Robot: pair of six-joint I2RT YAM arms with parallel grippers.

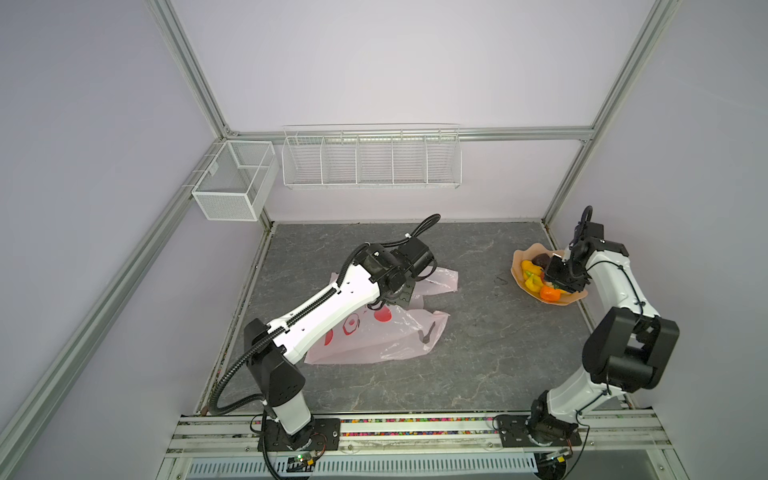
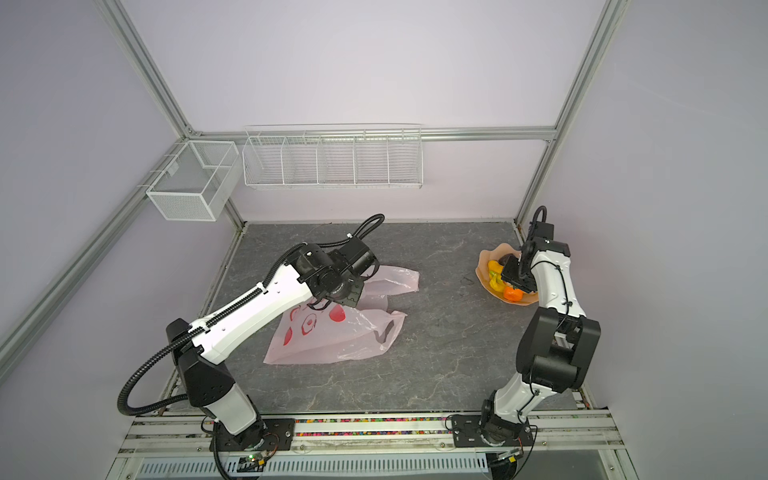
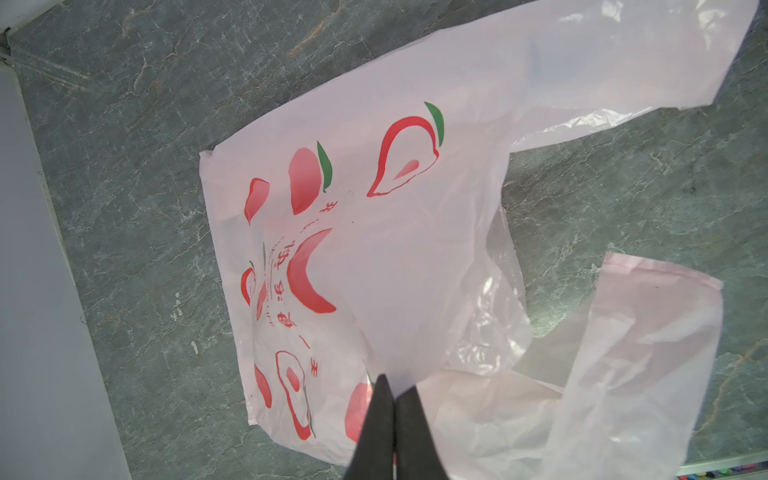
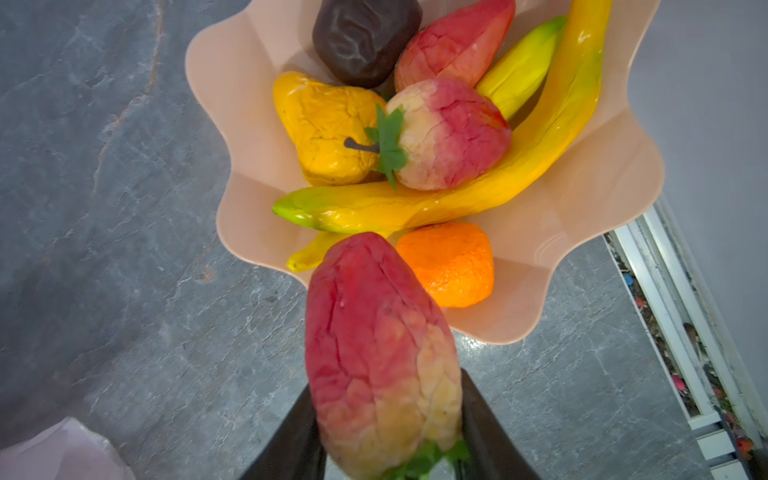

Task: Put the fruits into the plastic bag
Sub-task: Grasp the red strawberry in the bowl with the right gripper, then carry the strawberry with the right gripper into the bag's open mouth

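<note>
Red strawberry [image 4: 382, 353] clamped in right fingers [image 4: 490, 436] over plate [image 4: 582, 232]; left fingers [image 3: 374, 432] pinching plastic bag [image 3: 415, 249], arm outstretched.

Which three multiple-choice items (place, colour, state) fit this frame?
1. The orange lies: A on the plate; B on the table; C in a basket.
2. The right gripper holds a fruit that is mostly: A red; B blue; C brown.
3. The left gripper is: A wide open; B shut on the bag; C holding the plate.
Key: 1 A, it sits within the plate's rim; 2 A, red skin paling at the leafy end; 3 B, its jaws meet on lifted film.
</note>
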